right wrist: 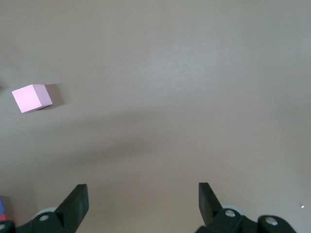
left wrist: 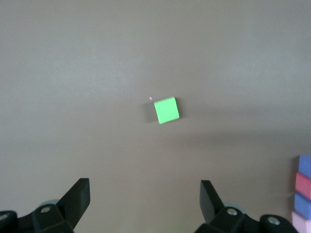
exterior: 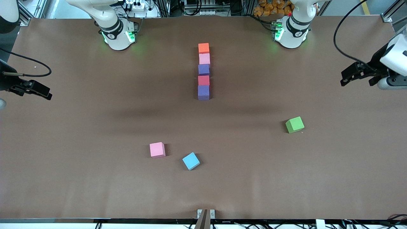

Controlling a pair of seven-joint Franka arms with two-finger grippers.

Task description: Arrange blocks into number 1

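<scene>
Five blocks form a straight column in the middle of the table: orange (exterior: 203, 48) nearest the bases, then pink (exterior: 204, 58), purple (exterior: 203, 69), red (exterior: 203, 80) and purple (exterior: 203, 92). Nearer the front camera lie a loose pink block (exterior: 157, 149) (right wrist: 32, 97), a blue block (exterior: 191, 161) and a green block (exterior: 294, 124) (left wrist: 166, 110). My left gripper (exterior: 356, 81) (left wrist: 145, 194) hangs open and empty over the left arm's end of the table. My right gripper (exterior: 41, 92) (right wrist: 143, 196) hangs open and empty over the right arm's end.
The two arm bases (exterior: 119, 35) (exterior: 291, 33) stand at the table's edge farthest from the front camera. A small metal bracket (exterior: 206, 213) sits at the edge nearest that camera. Black cables (exterior: 341, 44) hang by the left arm.
</scene>
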